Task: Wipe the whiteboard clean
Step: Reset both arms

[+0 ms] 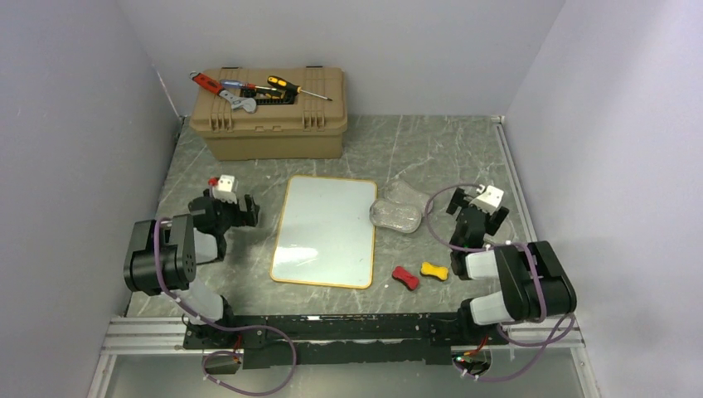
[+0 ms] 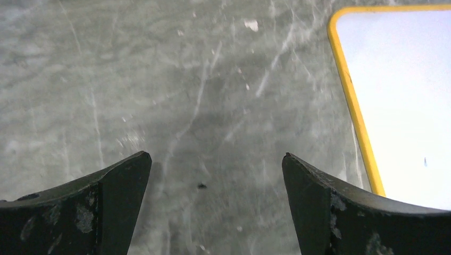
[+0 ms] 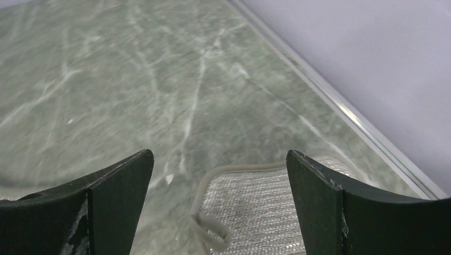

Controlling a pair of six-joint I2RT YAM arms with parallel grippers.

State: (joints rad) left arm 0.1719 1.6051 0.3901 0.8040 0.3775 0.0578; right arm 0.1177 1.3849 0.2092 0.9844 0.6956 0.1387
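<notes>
I see the whiteboard (image 1: 325,232) lying flat mid-surface, its long axis running near to far. It sits just right of my left end effector (image 2: 215,159), the nearer one. The right end effector (image 3: 219,156) is further off. Both are released, holding nothing.

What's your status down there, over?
Left gripper open, empty. Right gripper open, empty. Whiteboard flat between arms. Clear container at its right edge.

Glossy whiteboard (image 1: 325,232), marbled matt table (image 1: 448,149)
</notes>
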